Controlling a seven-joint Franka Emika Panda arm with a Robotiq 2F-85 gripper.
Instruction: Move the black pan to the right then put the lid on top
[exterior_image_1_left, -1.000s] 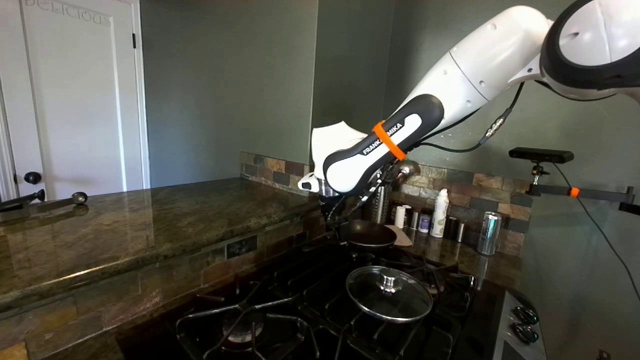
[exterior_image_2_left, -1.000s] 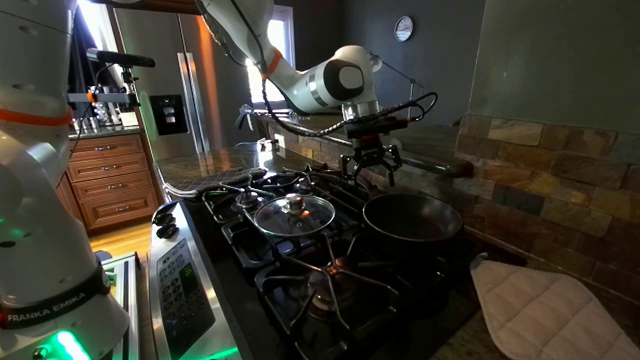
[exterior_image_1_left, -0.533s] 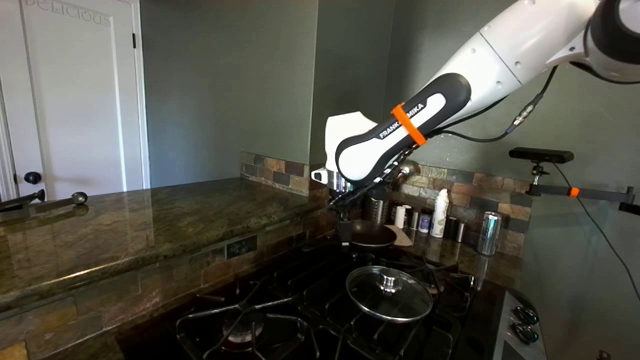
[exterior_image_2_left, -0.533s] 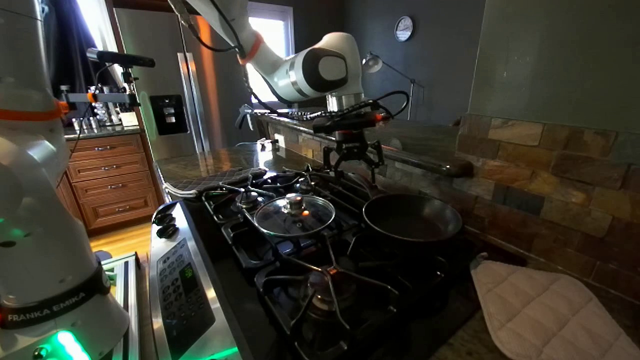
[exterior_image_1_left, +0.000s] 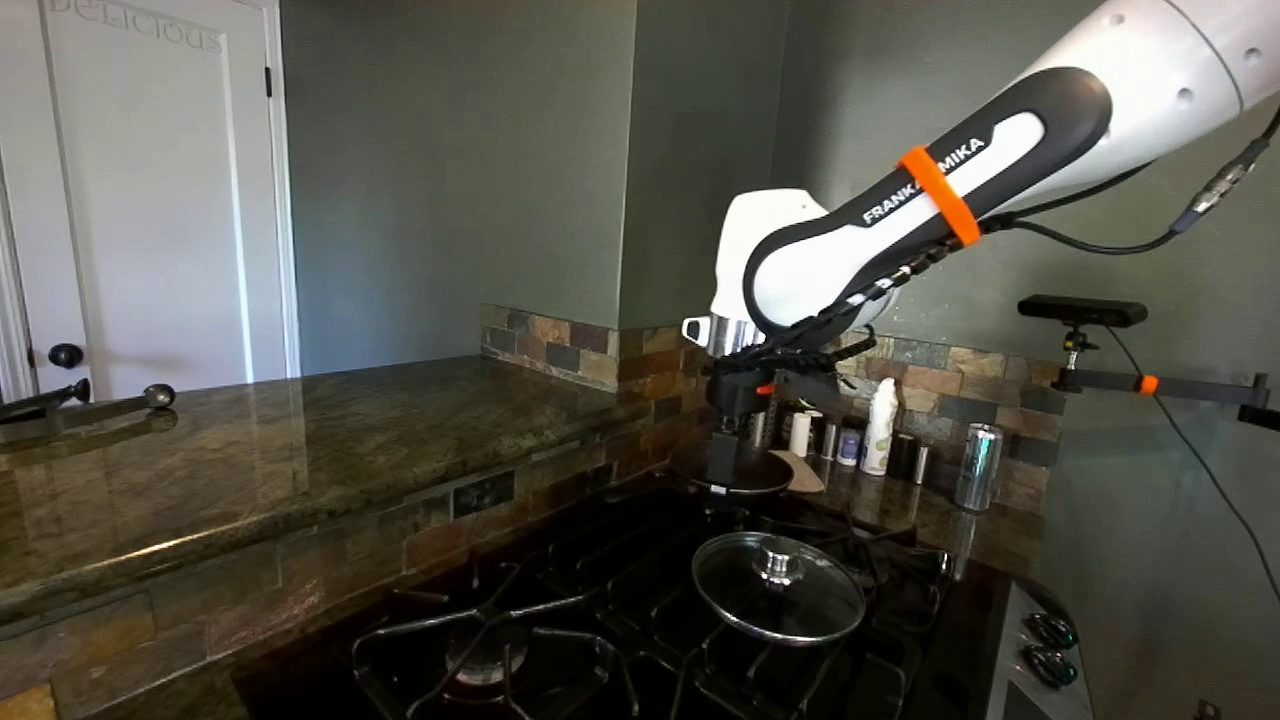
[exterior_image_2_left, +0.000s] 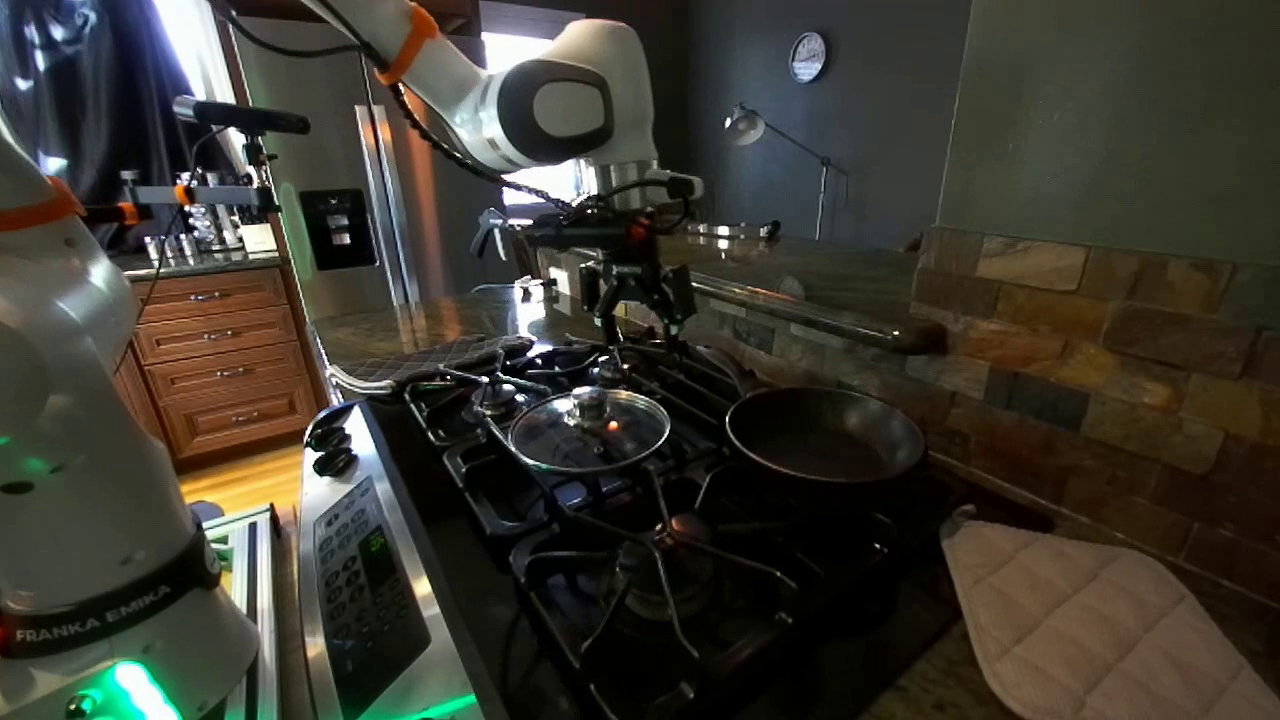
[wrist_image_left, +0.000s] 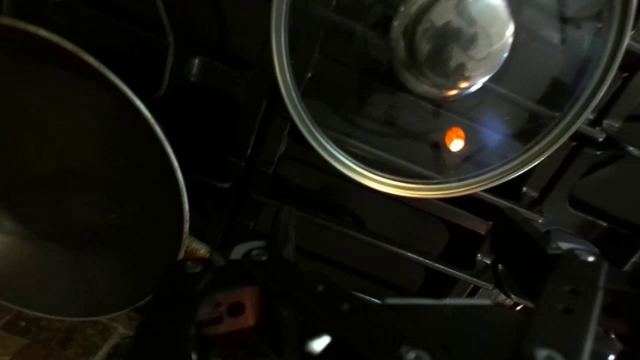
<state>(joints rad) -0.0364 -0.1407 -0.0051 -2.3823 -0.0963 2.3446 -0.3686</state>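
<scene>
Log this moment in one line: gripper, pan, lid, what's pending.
Gripper: open, empty, above stovetop | Black pan: on stovetop, uncovered | Lid: on stovetop, knob up, apart from pan | Pending: lid onto pan

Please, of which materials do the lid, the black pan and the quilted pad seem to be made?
The lid looks like clear, glossy glass, since the cooktop shows through; its rim and knob shine like metal.
The black pan: probably metal; its dark sheen suggests a coating.
The quilted pad: apparently matte fabric, with stitched seams.
</scene>
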